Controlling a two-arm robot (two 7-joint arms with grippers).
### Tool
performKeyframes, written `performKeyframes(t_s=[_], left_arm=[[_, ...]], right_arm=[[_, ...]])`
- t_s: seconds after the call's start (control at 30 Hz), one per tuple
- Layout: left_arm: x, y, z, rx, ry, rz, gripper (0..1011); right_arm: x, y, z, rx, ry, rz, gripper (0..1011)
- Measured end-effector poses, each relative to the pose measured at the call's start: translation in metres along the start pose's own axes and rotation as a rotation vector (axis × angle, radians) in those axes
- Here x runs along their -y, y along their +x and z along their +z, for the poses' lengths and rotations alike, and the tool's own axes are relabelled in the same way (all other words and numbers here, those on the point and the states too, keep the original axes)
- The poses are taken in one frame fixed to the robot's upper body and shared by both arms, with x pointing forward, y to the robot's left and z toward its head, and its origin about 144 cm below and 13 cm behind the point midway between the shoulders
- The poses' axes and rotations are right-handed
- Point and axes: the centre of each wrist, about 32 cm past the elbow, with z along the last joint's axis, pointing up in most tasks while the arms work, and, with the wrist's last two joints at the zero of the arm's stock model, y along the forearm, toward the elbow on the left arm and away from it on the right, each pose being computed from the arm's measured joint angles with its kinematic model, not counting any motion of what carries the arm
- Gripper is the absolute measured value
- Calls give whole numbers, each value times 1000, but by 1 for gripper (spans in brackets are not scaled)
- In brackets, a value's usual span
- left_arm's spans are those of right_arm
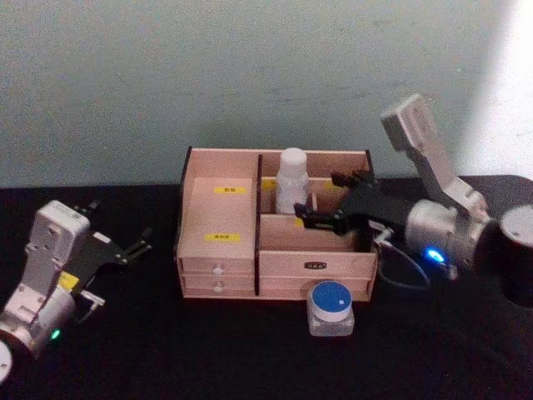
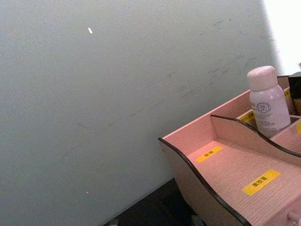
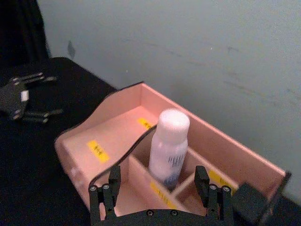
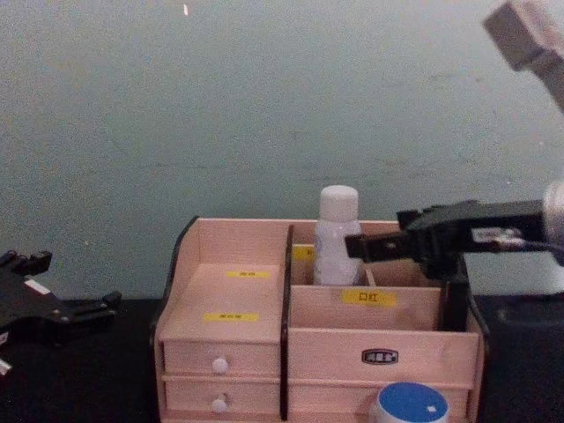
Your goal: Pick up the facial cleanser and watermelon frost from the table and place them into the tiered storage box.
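Black right gripper (image 1: 316, 198) reaches over tiered storage box (image 1: 218, 215) — jaws apart; left gripper (image 1: 123, 220) parked.

The right hand (image 3: 157, 175) is open, with one finger out on each side. The facial cleanser (image 3: 169, 141) stands up straight in a back part of the tiered storage box (image 3: 120, 123), just past those fingers. The left hand (image 3: 21, 98) is far off over the black surface (image 3: 33, 169).
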Motion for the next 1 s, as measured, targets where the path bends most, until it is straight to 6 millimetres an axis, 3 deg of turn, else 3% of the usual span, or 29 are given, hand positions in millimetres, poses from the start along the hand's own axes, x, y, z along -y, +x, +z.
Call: performKeyframes(t_s=[0.2,0.47,1.0], left_arm=[[0,0,0,0,0,0,1002],[0,0,0,0,0,0,1001],[0,0,0,0,0,0,1001]], right_arm=[[32,-3,-9,8,-24,47,1002],[58,-2,-22,48,-61,132,1003],[68,-5,-41,71,-152,192,1002]])
